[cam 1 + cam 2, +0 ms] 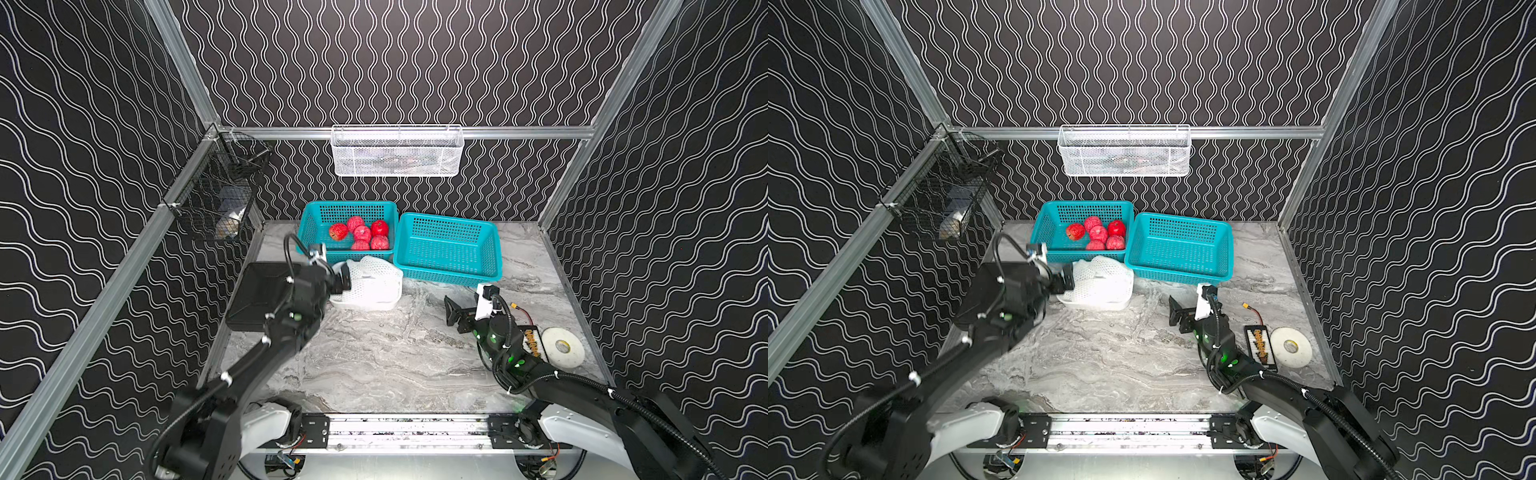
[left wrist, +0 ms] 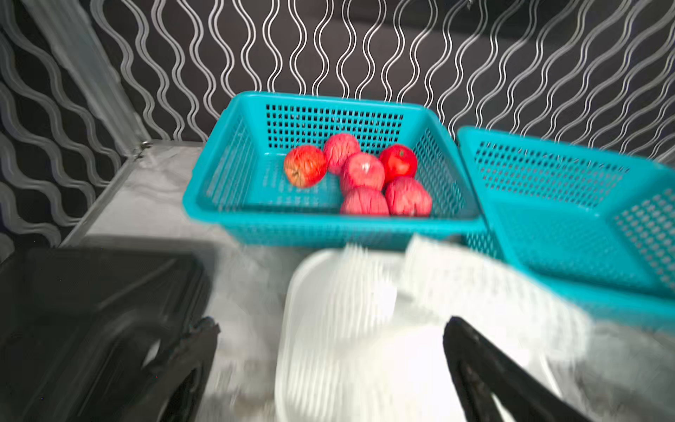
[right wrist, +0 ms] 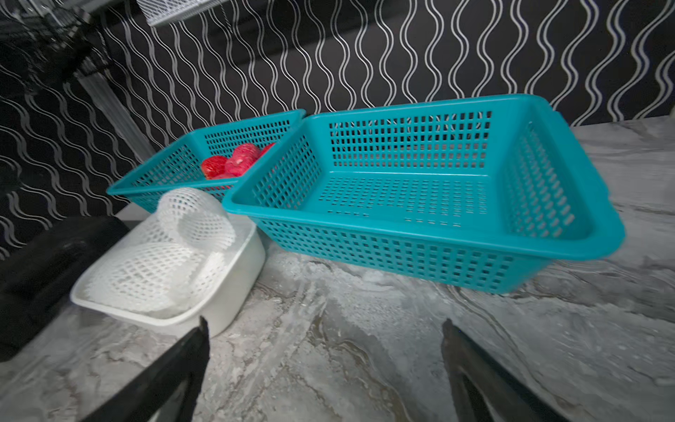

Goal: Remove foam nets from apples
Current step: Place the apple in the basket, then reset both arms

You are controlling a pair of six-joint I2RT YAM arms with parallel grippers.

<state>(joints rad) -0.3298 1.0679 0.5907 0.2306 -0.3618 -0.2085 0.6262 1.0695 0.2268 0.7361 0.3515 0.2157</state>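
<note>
Several bare red apples (image 1: 362,235) (image 1: 1099,235) (image 2: 363,175) lie in the left teal basket (image 1: 308,224); no net shows on any of them. In front of that basket, white foam nets (image 1: 372,276) (image 1: 1102,276) (image 3: 175,252) are heaped in a white tub (image 1: 361,305) (image 3: 228,303). My left gripper (image 1: 343,281) (image 2: 330,323) hangs open at the tub's left end, its jaws wide over the blurred nets and gripping nothing. My right gripper (image 1: 451,311) (image 3: 325,323) is open low over bare marble, right of the tub.
An empty teal basket (image 1: 446,249) stands right of the apple basket. A black case (image 1: 257,299) lies left of the tub, under my left arm. A tape roll (image 1: 563,347) and a small black box (image 1: 532,343) lie at the right. Wire baskets (image 1: 397,151) (image 1: 216,199) hang on the walls.
</note>
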